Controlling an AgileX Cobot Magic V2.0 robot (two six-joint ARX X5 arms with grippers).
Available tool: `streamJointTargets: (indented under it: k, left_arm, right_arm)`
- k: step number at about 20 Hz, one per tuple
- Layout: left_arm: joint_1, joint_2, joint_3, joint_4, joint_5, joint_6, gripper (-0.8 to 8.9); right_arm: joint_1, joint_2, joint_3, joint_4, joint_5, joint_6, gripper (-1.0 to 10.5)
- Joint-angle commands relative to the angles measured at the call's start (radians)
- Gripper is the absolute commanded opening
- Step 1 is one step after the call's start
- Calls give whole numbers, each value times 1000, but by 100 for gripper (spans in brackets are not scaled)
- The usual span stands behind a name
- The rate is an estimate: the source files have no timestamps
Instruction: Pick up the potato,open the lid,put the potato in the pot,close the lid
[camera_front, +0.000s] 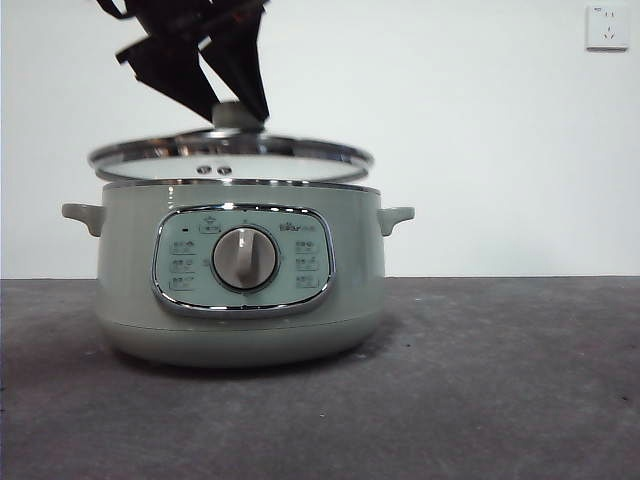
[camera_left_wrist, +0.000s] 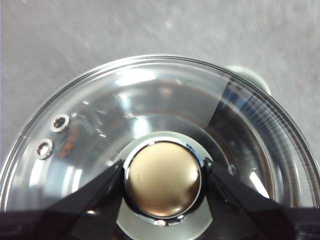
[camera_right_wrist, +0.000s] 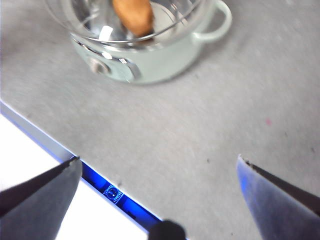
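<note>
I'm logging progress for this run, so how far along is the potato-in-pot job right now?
Done: the potato already lies inside the pot, seen through the glass in the right wrist view. In hand: the left gripper clamps the knob of the lid, which hangs tilted just above the rim. Left: seat the lid and let go. The right gripper waits open, away from the pot.

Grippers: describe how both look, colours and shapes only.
The left gripper has two matte black, wedge-shaped fingers tapering to pointed tips. From the front it shows as angular black plates. The right gripper has the same tapered fingers, here greyish with a blue sheen; a rounded black part sits between them.
</note>
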Motion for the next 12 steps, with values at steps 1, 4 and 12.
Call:
streamJointTargets:
  k: [1,4,12]
  left_arm:
    - [-10,9,6,40,-3,-1,-5]
    - [-11,37,6,37,-3,-2,-5]
    - [-10,54,6,48,-24,13,-5]
  right_arm:
    - [1,-31,-36,-23,7,36,756]
    - [1,-61,-47,-23,7,43,756]
    - [1,-70,-47,-23,7,50,756]
